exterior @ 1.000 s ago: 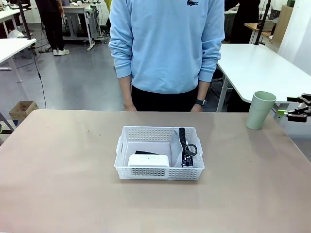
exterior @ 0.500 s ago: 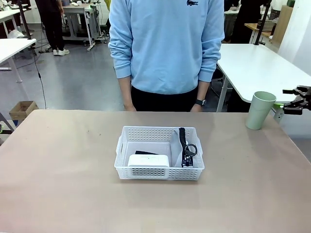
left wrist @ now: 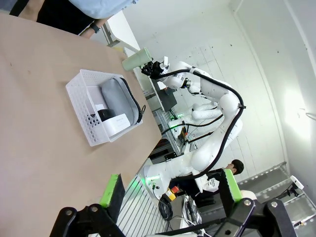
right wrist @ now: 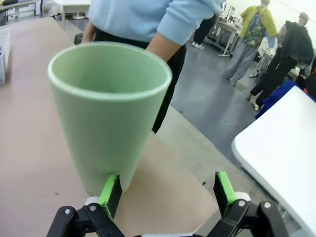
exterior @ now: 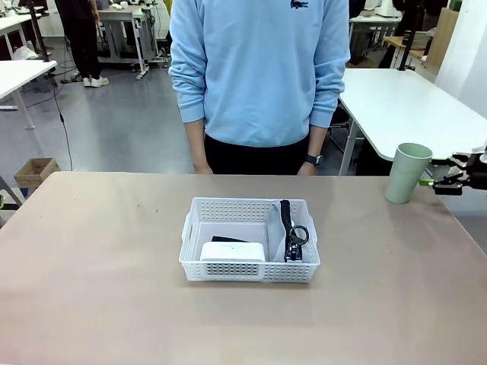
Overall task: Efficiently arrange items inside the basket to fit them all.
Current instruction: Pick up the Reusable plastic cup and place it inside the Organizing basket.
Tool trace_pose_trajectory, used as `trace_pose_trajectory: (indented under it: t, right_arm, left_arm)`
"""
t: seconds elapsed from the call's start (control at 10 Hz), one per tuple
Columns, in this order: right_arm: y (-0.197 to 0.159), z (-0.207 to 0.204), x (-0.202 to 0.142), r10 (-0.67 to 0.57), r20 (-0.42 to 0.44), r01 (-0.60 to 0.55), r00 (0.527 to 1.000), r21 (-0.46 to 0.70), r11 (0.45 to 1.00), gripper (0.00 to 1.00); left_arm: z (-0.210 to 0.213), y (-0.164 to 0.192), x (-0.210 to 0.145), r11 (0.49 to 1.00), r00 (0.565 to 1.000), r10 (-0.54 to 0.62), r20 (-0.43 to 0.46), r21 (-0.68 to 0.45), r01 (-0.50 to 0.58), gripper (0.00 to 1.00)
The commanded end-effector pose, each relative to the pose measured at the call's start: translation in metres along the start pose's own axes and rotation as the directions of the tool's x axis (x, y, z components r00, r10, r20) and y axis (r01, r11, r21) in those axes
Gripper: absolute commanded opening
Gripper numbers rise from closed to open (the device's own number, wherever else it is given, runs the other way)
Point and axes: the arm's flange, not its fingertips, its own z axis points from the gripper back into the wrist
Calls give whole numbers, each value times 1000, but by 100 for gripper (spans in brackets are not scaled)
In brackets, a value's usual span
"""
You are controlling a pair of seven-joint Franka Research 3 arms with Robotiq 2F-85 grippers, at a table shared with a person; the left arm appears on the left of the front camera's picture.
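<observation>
The basket (exterior: 228,270) sits in the middle of the bench (exterior: 91,289), in front of a person (exterior: 259,68) standing at the far side with arms down. Inside it, the grey pouch (exterior: 275,223) stands on edge against the basket's right wall, its black strap (exterior: 285,214) running along the top. The white box (exterior: 232,251) lies against the near wall on the left side, and the black stapler (exterior: 227,239) lies just behind it, mostly hidden.

The pale green cup (exterior: 407,173) stands upright near the bench's far right corner, well apart from the basket. The right hand (exterior: 431,182) hovers just beside it, fingers spread wide; in the wrist view the cup rises past one finger rather than between the two, and contact cannot be told. The left hand (left wrist: 171,187) is spread wide too, held off the bench's edge.
</observation>
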Motion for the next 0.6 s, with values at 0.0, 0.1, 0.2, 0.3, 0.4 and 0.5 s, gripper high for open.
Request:
trace_pose_trajectory:
  t: [0.0, 0.1, 0.2, 0.3, 0.4, 0.5]
  right_arm:
    - [8, -6, -6, 3, -27, -2, 1000, 60, 998, 100]
    - [5, -10, -8, -12, -28, 14, 1000, 69, 998, 100]
    - [1, -15, -10, -30, -20, 31, 999, 64, 997, 100]
    - [-4, -18, -11, -52, -8, 52, 999, 56, 997, 100]
    - [-7, -22, -13, -79, 5, 79, 997, 73, 994, 100]
    - [-12, -27, -17, -113, 21, 110, 993, 111, 988, 100]
  left_arm:
    - [2, -3, -1, 1000, 1000, 6, -7, -10, -6, 100]
    - [2, -3, -1, 1000, 1000, 6, -7, -10, -6, 100]
    - [2, -3, -1, 1000, 1000, 6, -7, -10, -6, 100]
    - [2, -3, -1, 1000, 1000, 6, -7, -10, -6, 100]
    - [2, -3, -1, 1000, 1000, 6, -7, -10, -6, 100]
    - [2, -3, -1, 1000, 1000, 6, -7, -10, -6, 100]
